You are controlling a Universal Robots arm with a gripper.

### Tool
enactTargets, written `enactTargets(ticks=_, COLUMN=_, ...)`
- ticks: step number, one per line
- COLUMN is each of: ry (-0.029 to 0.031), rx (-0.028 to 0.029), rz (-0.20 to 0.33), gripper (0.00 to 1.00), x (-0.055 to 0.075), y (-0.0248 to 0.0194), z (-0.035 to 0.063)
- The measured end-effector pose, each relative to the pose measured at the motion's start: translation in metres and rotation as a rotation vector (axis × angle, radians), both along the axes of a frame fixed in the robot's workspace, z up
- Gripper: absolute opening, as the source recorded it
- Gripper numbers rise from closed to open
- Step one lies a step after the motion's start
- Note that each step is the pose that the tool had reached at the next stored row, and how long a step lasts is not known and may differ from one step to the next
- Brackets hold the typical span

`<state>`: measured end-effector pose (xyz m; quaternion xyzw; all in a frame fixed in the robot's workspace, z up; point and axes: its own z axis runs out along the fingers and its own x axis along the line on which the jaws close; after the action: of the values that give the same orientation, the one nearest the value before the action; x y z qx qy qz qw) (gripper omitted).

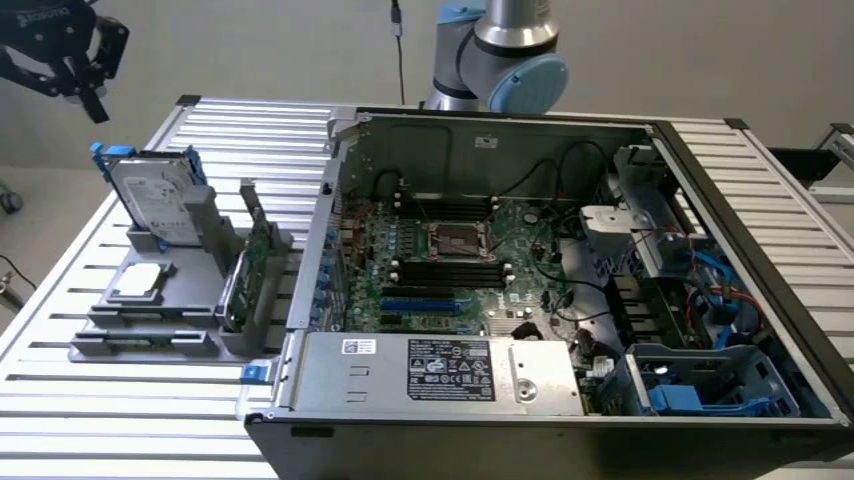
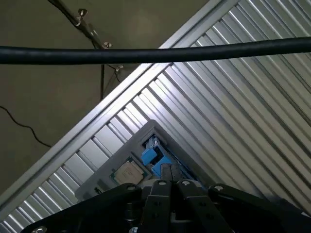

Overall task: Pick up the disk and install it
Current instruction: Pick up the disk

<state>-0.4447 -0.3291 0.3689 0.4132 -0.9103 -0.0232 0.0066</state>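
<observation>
The disk (image 1: pixel 152 198), a silver-grey drive with a white label in a blue carrier, stands upright in a grey holder (image 1: pixel 160 300) on the exterior view's left. My gripper (image 1: pixel 91 105) hangs high above it and a little further to the left, apart from it. In the wrist view, the gripper (image 2: pixel 169 168) has its two dark fingers pressed together with nothing between them. The blue carrier (image 2: pixel 153 157) lies directly below them.
The holder also carries a small square silver chip (image 1: pixel 140 283) and a thin green circuit card (image 1: pixel 248 272) standing on edge. An open computer case (image 1: pixel 534 260) with its motherboard takes up the ribbed metal table's (image 1: pixel 80 420) middle and right. A black cable (image 2: pixel 155 52) crosses the wrist view.
</observation>
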Motion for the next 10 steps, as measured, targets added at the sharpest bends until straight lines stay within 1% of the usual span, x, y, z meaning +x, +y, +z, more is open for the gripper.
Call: enactTargets(ticks=10, ry=-0.0001, rx=0.0001, rz=0.182, gripper=0.11, x=0.0000, y=0.0000, z=-0.0003)
